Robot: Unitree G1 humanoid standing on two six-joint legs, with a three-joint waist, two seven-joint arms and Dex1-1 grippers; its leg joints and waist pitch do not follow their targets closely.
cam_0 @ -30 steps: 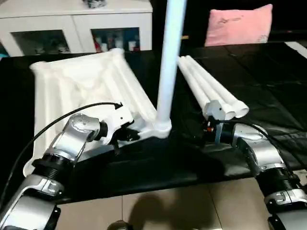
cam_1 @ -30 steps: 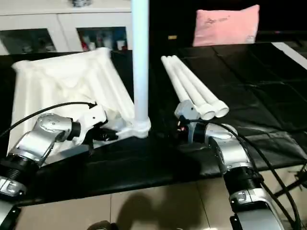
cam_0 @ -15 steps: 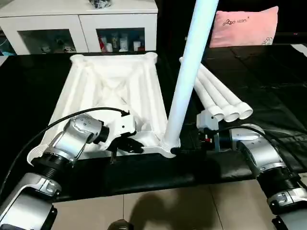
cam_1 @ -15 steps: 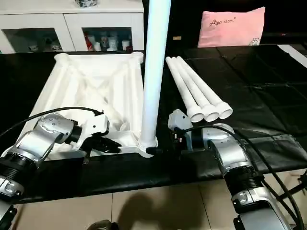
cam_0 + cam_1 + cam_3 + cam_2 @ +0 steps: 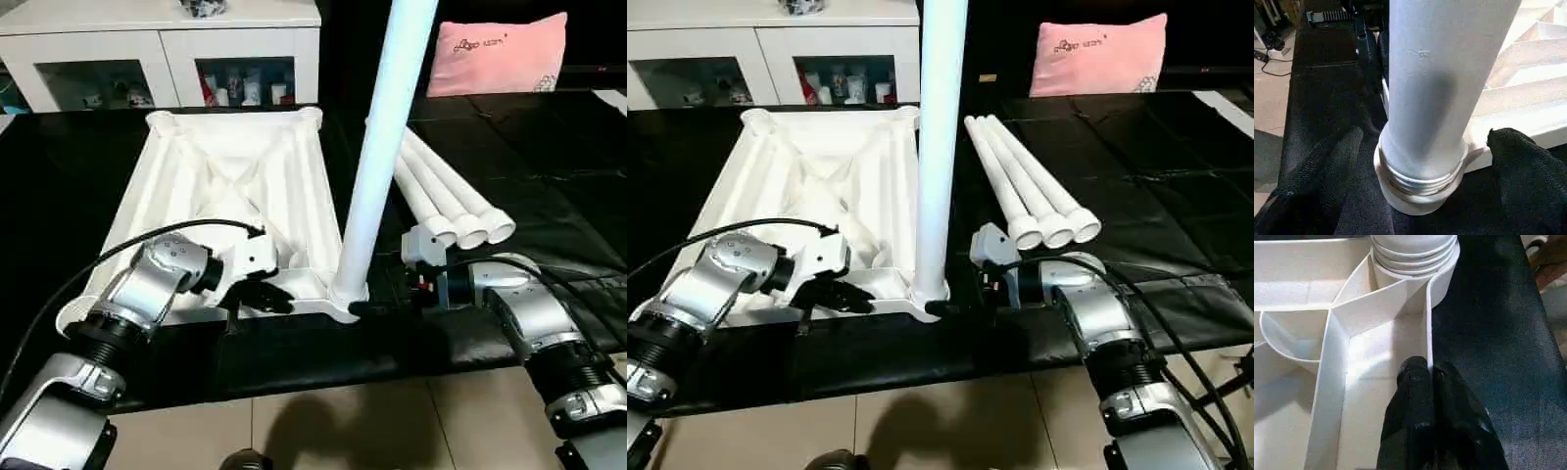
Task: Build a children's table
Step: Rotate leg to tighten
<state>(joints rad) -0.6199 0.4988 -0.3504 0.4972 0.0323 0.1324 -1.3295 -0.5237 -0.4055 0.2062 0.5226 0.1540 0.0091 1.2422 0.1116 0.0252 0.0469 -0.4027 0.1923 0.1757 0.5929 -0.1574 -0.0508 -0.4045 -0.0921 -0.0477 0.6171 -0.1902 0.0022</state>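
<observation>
The white tabletop (image 5: 230, 191) lay upside down on the left half of the black-covered worktop (image 5: 549, 157), ribbed underside up, its near rim close to the worktop's front edge. The left end effector (image 5: 1431, 382) had its two black fingers pressed together on the thin near rim wall of the tabletop, pinning it a little way from the near right corner socket (image 5: 1442, 271).

In that socket stood the first leg (image 5: 377, 157), upright with a slight lean, its threaded collar still partly showing above the socket's lip in both wrist views. The right end effector (image 5: 1422, 147) sat at the base of this leg with its fingers spread wide, one on each side of the tube and neither clearly touching it.

Further right, three spare legs (image 5: 441, 196) lay side by side on the worktop, just beside the tabletop's right rim, wide ends toward the front edge.

The step in hand looked to be seating the first leg. Since threads remained exposed, the next move probably called for the right fingers to close on the tube and turn it further down while the left kept the tabletop from rotating.
</observation>
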